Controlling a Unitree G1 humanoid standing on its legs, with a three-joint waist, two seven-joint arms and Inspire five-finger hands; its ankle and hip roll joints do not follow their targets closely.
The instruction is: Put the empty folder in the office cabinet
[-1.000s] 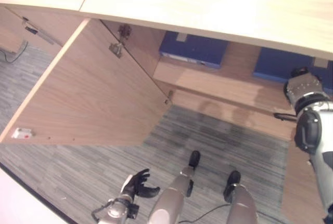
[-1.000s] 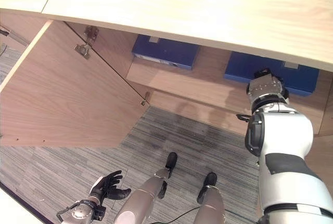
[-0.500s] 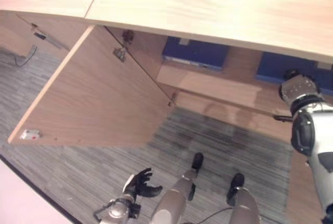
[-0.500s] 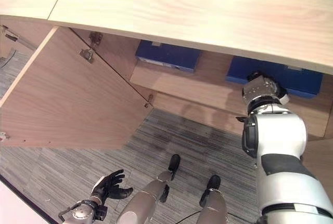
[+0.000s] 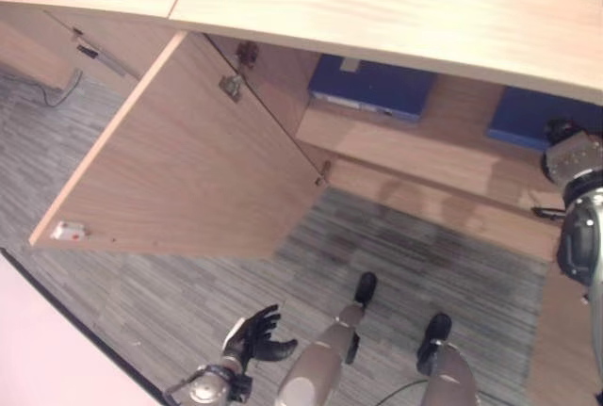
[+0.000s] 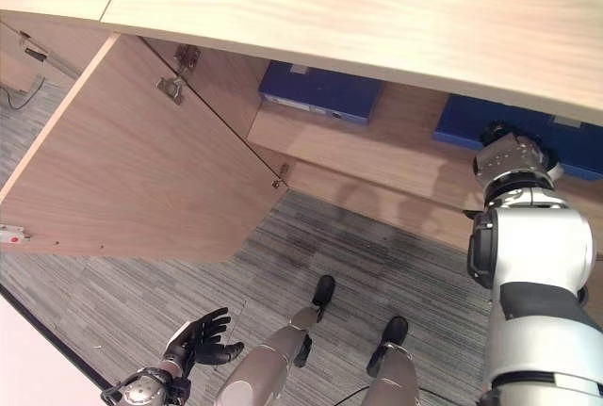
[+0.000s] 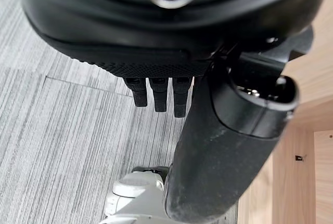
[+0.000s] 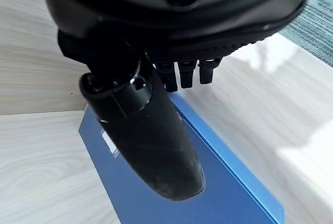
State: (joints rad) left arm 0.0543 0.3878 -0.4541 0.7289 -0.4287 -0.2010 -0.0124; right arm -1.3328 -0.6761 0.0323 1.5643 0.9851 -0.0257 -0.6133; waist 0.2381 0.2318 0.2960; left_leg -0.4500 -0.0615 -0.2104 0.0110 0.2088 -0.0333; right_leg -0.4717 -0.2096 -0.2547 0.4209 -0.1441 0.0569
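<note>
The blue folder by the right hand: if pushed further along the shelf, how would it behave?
The blue folder looks stiff and boxy, so it would probably slide whole, not flex. It lies flat on the smooth wooden shelf, so tipping seems unlikely. The right hand is above it.

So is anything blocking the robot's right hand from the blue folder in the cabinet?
No, nothing visible does. The right hand hangs open just above the blue folder, which already lies on the cabinet shelf. The cabinet door is swung wide open to the side. The left hand hangs open low over the floor.
</note>
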